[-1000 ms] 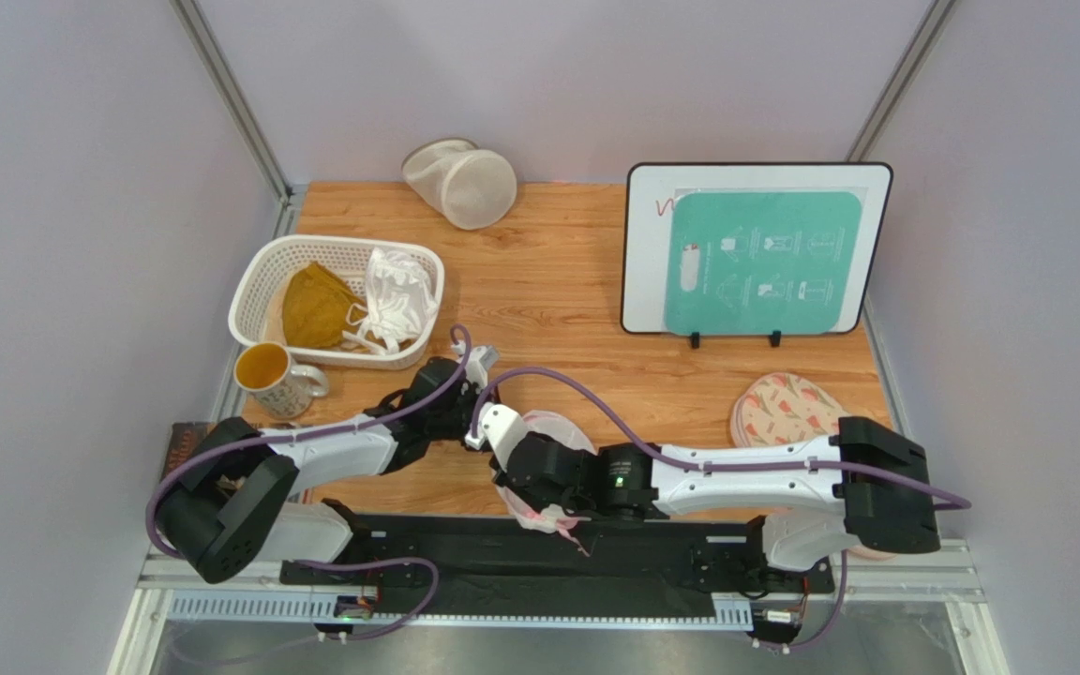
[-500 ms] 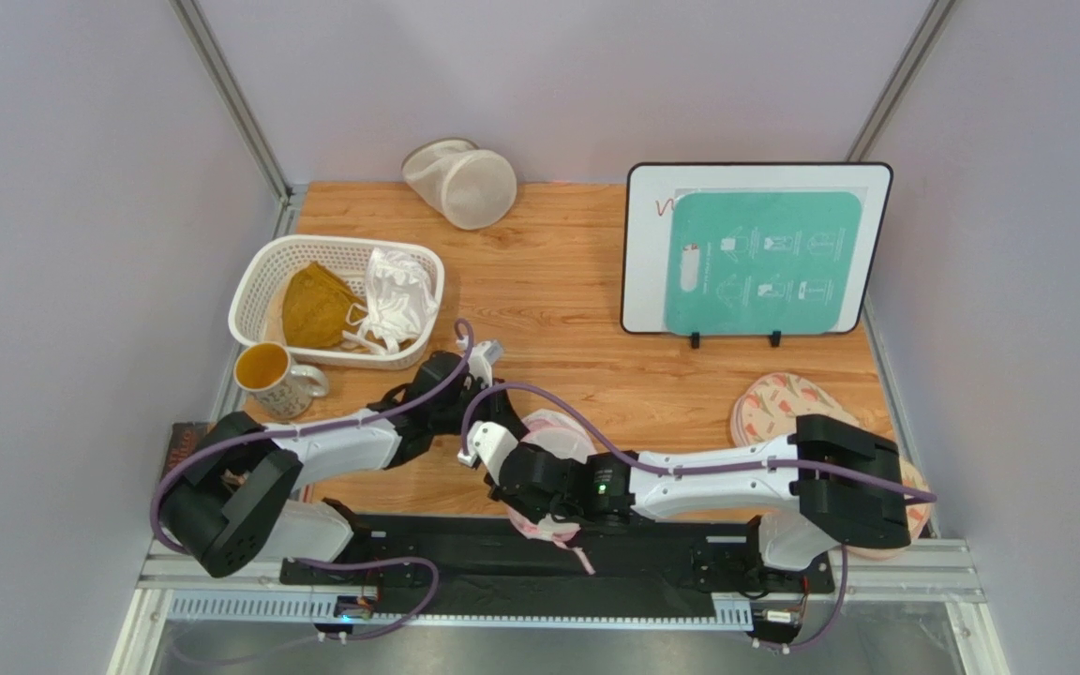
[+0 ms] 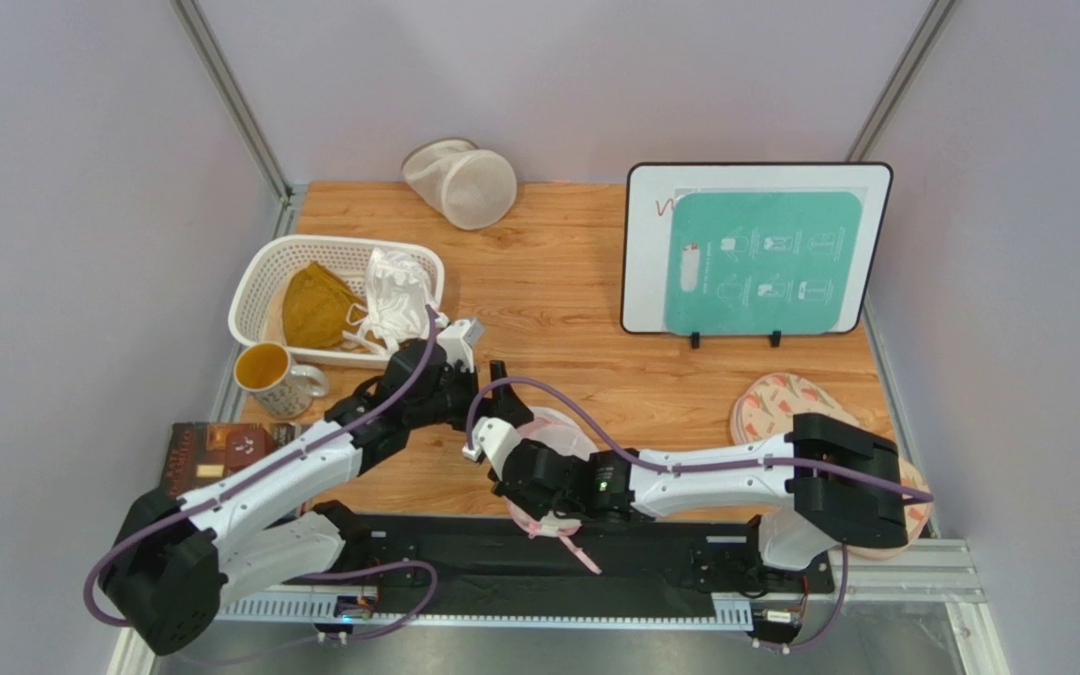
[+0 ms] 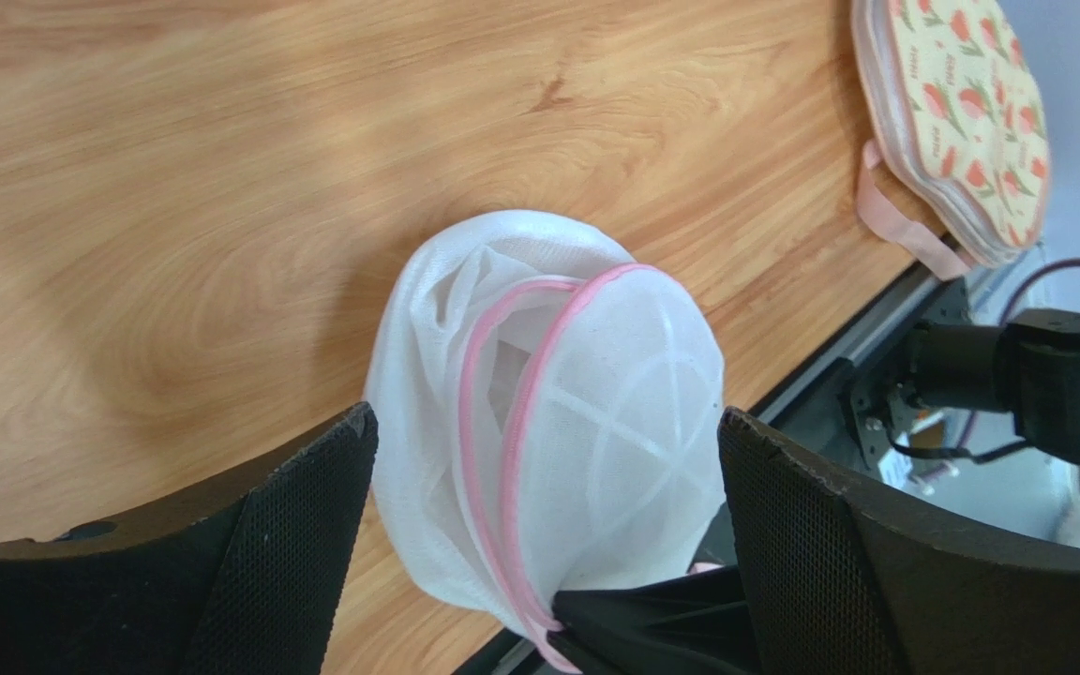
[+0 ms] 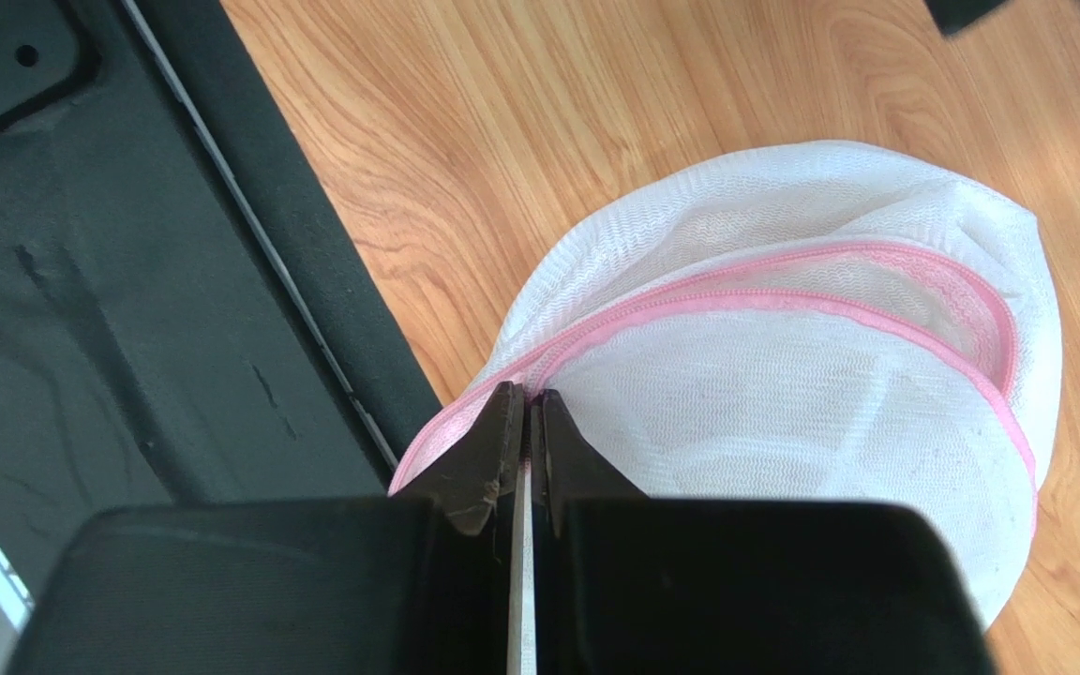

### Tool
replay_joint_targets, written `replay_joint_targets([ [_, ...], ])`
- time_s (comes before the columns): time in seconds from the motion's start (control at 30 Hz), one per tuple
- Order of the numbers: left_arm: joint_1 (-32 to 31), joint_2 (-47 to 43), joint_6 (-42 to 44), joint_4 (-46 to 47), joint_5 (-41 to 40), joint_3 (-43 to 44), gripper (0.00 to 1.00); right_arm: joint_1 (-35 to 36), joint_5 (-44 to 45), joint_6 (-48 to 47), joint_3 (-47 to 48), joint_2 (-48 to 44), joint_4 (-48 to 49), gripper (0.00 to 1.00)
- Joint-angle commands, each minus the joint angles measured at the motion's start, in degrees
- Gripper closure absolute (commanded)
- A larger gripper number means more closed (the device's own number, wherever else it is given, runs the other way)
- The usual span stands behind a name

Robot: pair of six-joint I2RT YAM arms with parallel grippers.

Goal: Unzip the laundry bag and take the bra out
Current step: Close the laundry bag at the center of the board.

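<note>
While right jaws pinch laundry bag [image 5: 813,366] trim, left jaws gape nearby.

one laundry bag [image 4: 581,436], one cream bag [image 3: 464,183], one basket [image 3: 267,276], one mug [image 3: 273,377], one board [image 3: 754,251] and one patterned pouch [image 3: 785,408] are sitting on the worktop [image 3: 560,317]

Laundry bag [image 3: 563,429]: white mesh dome, pink zip trim, zip partly open, tipped on its side, lower centre. Bra [image 3: 394,298]: white, crumpled, upper left, in basket [image 3: 253,291].
</note>
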Motion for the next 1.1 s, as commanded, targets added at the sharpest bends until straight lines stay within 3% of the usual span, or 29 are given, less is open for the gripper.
replay_joint_targets([
  [0.0, -0.04, -5.77, 2.43, -9.18, -6.70, 2.41, 0.03, -0.14, 0.07, 0.33, 1.54, 0.90, 2.54, 1.00],
  [0.2, 0.75, -11.76, 3.21, -18.50, -15.06, 4.08, 0.00, -0.14, 0.42, -0.11, 3.03, 1.68, 1.31, 1.00],
  [0.23, 1.02, -11.76, 3.56, -20.43, -15.15, 4.78, 0.00, -0.23, 0.33, 0.06, 3.29, 1.77, 0.96, 0.95],
  [0.27, 1.28, -11.50, 4.09, -21.23, -15.24, 5.05, 0.00, -0.23, 0.33, 0.24, 3.91, 1.86, 0.26, 0.74],
  [0.37, 1.28, -12.55, 4.53, -23.52, -16.03, 5.84, 0.00, -0.05, 0.33, 0.77, 4.26, 0.99, -0.54, 0.37],
  [0.53, 1.37, -16.15, 5.32, -27.47, -16.03, 8.81, 0.00, -0.14, 1.56, 1.12, 4.09, -4.19, -2.37, 0.17],
  [0.63, 1.37, -17.47, 6.47, -31.60, -18.75, 12.16, 0.00, -0.14, 2.87, 1.56, 4.53, -8.22, -4.83, 0.14],
  [0.67, 1.37, -17.73, 6.82, -32.56, -19.02, 12.95, 0.00, -0.14, 3.40, 1.73, 4.35, -9.72, -5.37, 0.01],
  [0.9, 1.37, -20.99, 10.33, -40.82, -22.71, 17.96, 0.00, -2.15, 15.25, 9.37, 3.74, -22.29, -15.37, 0.00],
  [1.07, 1.37, -25.38, 12.00, -43.29, -23.24, 18.58, 0.00, -10.14, 18.78, 20.35, -1.60, -32.48, -23.47, 0.00],
])
